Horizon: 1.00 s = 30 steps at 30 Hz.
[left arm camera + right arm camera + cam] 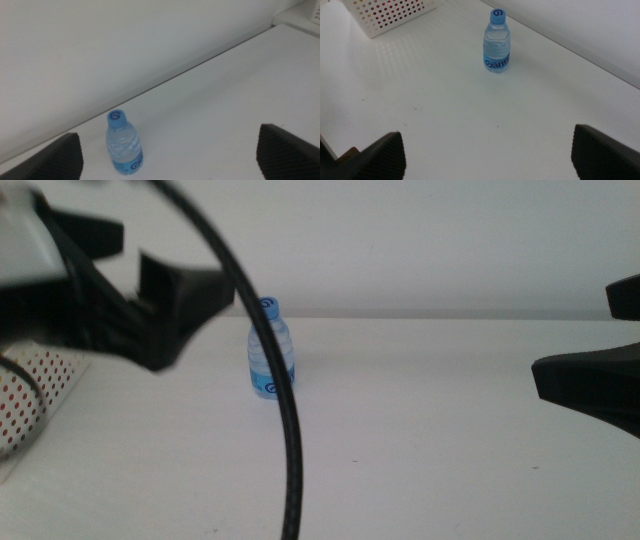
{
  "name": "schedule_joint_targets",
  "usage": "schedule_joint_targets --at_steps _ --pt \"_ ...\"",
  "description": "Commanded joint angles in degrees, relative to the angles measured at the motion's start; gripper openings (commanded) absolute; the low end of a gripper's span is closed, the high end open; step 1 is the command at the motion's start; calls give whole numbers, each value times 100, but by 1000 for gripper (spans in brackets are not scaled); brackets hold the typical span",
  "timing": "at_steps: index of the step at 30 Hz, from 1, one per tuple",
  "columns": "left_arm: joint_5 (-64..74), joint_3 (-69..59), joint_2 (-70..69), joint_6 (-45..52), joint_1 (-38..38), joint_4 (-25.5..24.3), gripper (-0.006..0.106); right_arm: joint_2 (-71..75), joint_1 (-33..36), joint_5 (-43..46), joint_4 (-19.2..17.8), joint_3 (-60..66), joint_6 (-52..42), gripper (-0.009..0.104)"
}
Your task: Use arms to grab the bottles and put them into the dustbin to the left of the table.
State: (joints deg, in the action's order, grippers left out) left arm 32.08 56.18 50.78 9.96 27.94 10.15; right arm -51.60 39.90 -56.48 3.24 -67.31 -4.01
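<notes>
The water bottle [123,144] stood upright ahead of the left gripper [170,155], whose jaws gaped empty; right gripper [487,155] likewise spread, the dustbin [390,17] beyond.

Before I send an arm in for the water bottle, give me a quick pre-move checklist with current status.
1. Water bottle upright, cap on: ok.
2. Left gripper jaws wide open, nothing held: ok.
3. Right gripper jaws wide open, nothing held: ok.
4. Table around the bottle free of obstacles: ok.
5. Dustbin in view with space left inside: cannot tell, only a corner shows.
6. Cable clear of the bottle: ok.
</notes>
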Motion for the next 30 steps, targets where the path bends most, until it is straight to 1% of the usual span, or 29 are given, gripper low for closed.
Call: schedule_joint_targets --at_steps 1,4,8,10,17,19,24,30 --pt "-854 -643 -116 25 57 139 93 23 6 28 19 11 -13 88" --pt "-1730 -1353 -255 25 57 198 93 23 6 28 19 11 -13 88" --pt "-2414 -2098 -322 25 57 375 93 23 6 28 19 11 -13 88" --pt "-2869 -2504 -312 25 57 388 93 23 6 28 19 11 -13 88" --pt "-5652 -4137 -130 14 57 388 93 23 6 38 19 11 -13 88" --pt "-6165 -4469 86 29 57 388 93 23 6 38 19 11 -13 88" --pt "-6747 -4595 912 -83 57 388 93 23 6 38 19 11 -13 88" --pt "-7993 -4584 2301 -689 57 260 93 23 6 38 19 11 -13 88"
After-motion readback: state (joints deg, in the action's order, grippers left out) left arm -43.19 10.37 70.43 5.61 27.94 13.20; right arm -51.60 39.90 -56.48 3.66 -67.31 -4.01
